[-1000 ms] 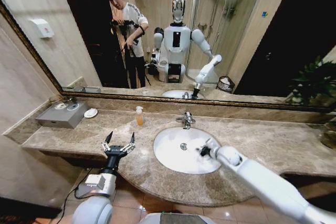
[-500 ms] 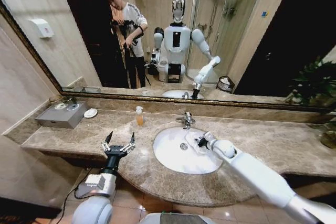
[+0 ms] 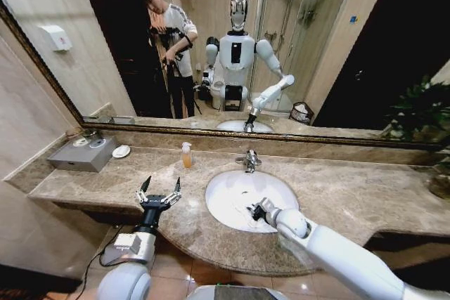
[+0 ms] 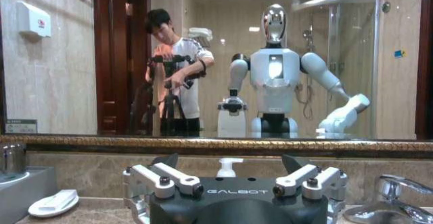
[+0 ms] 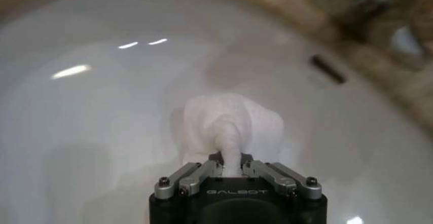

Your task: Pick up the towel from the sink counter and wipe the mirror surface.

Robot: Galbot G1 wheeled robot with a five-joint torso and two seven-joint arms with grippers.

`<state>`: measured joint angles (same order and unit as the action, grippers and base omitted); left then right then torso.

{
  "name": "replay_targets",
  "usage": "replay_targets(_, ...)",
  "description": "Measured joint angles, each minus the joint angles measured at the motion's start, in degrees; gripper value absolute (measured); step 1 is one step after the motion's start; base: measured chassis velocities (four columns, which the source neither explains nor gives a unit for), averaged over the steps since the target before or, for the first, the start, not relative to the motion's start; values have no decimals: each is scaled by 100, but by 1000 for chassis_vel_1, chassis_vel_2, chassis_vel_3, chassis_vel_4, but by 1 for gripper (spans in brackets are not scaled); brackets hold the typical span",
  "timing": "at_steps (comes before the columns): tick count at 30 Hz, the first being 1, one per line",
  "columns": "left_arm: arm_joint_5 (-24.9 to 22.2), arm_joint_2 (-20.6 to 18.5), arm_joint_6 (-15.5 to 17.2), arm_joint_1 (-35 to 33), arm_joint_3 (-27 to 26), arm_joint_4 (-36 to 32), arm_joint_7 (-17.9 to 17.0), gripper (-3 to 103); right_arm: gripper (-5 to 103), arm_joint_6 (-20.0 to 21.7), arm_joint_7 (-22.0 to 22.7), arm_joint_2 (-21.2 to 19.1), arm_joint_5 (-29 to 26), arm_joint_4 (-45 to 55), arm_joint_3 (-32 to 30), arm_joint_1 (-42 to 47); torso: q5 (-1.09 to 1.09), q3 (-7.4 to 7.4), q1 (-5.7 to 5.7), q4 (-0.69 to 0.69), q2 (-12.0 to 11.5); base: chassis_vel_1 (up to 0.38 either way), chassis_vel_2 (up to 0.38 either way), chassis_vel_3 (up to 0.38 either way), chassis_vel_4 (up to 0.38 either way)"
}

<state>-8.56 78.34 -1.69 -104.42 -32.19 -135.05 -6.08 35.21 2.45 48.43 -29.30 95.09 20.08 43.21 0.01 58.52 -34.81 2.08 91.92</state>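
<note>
Done: right end effector pinching the towel, low over the basin, mid-bench.
Left: towel to the mirror, wiping only in the basin so far.
Left end effector: fingers spread, idle over the bench front edge.
Count: 1 towel, 1 basin, 1 faucet, 1 soap bottle, 2 end effectors.

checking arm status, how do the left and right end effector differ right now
The left end effector hangs open and empty over the sink counter's front edge; the right end effector is shut on the white towel. The left sits beside the basin; the right is inside it. Both are black.
</note>
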Motion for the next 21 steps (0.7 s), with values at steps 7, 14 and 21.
replay_targets(7, 0, 0, 0, 0, 0, 0, 0, 100, 11, -207, -128, 545, 331, -853, -261, -284, -1, 0, -1, -1, -1, 0, 0, 0, 0)
replay_targets(14, 0, 0, 0, 0, 0, 0, 0, 100, 11, -196, -31, 378, 337, -139, 66, 156, -2, 0, 0, -3, 0, 0, 0, 0, 0)
replay_targets(21, 0, 0, 0, 0, 1, 0, 0, 100, 11, -81, 82, 247, 198, 367, 395, 137, -3, 0, 1, -3, 0, 0, 0, 0, 0)
